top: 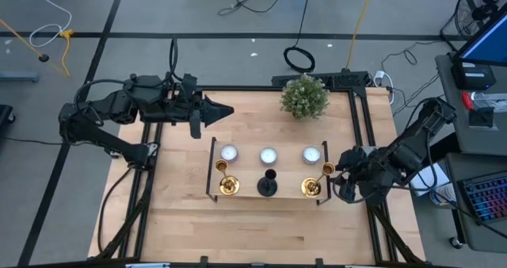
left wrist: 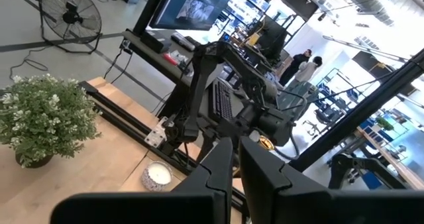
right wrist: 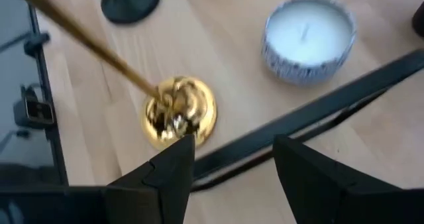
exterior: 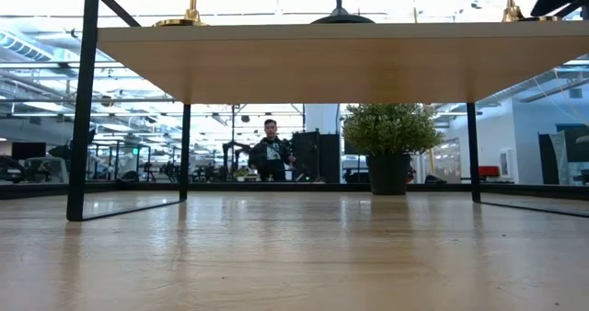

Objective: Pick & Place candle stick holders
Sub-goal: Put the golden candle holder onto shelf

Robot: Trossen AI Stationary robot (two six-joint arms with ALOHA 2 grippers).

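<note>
Two gold candle stick holders (top: pixel 227 185) (top: pixel 311 187) and a shorter black one (top: pixel 268 185) stand upright by their round bases on the near side of a wooden stand (top: pixel 248 173). My right gripper (top: pixel 339 175) hangs open, slanting down, just right of the right gold holder's cup top (top: pixel 328 170). In the right wrist view that holder's base (right wrist: pixel 180 114) shows ahead of my right gripper (right wrist: pixel 232 161), whose fingers have nothing between them. My left gripper (top: pixel 223 112) is shut and level, high over the table's far left, holding nothing.
Three white candles (top: pixel 229 153) (top: pixel 268 155) (top: pixel 310 154) sit along the stand's far side. A potted plant (top: pixel 304 96) stands at the table's far edge. Bare wood lies on the near half of the table (top: pixel 261 232). A person (exterior: pixel 270 150) stands far behind in the room.
</note>
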